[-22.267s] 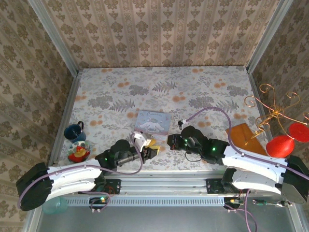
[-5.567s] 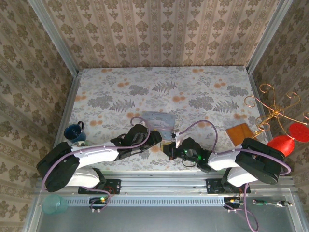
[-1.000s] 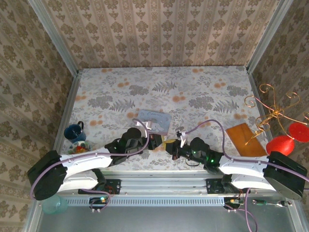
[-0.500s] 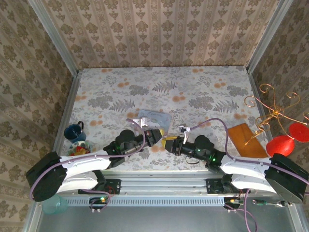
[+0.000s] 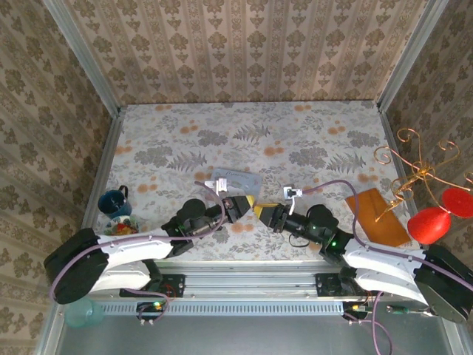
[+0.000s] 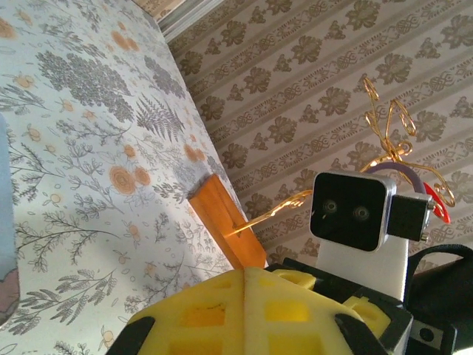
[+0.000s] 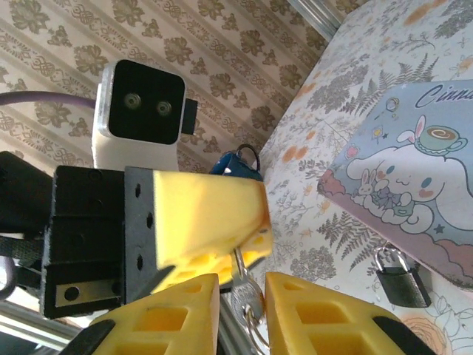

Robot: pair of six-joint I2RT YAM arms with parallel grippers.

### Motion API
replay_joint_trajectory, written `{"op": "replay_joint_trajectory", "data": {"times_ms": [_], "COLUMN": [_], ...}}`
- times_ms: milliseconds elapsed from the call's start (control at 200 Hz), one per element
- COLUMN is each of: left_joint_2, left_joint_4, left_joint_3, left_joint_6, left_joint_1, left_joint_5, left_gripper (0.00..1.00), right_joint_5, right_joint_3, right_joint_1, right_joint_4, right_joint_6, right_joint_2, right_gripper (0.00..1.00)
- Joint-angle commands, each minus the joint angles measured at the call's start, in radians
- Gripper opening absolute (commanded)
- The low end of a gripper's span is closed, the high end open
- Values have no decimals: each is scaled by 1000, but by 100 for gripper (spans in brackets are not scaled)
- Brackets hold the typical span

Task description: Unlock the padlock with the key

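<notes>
Right wrist: left gripper (image 7: pixel 251 237) is clenched on key (image 7: pixel 244 299), which hangs between right gripper (image 7: pixel 242 281) fingers; we can't tell if right grips it. Padlock (image 7: pixel 401 279) lies on table (image 7: pixel 443 44), just beside tin (image 7: pixel 414 185). If left releases early, we drop key.

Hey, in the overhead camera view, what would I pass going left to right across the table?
blue mug → pale blue picture tin → orange-brown board → red ornament
</notes>
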Motion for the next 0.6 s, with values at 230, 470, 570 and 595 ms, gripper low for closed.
{"op": "replay_joint_trajectory", "data": {"times_ms": [230, 470, 570, 595], "left_joint_2": [44, 42, 43, 43], "left_joint_4": [125, 125, 129, 128], "left_joint_3": [8, 21, 26, 26], "left_joint_6": [-9, 5, 7, 8], "left_joint_1": [-14, -10, -10, -10], "left_joint_5": [12, 18, 19, 18], "left_gripper": [0, 0, 0, 0], "right_joint_5": [-43, -57, -61, -64], "right_joint_3": [-4, -1, 4, 5], "right_joint_1": [-4, -4, -4, -3], "right_joint_4": [57, 66, 67, 65], "right_joint_6": [37, 49, 51, 53], "right_joint_2": [-8, -12, -10, -9], "right_gripper": [24, 21, 20, 20]}}
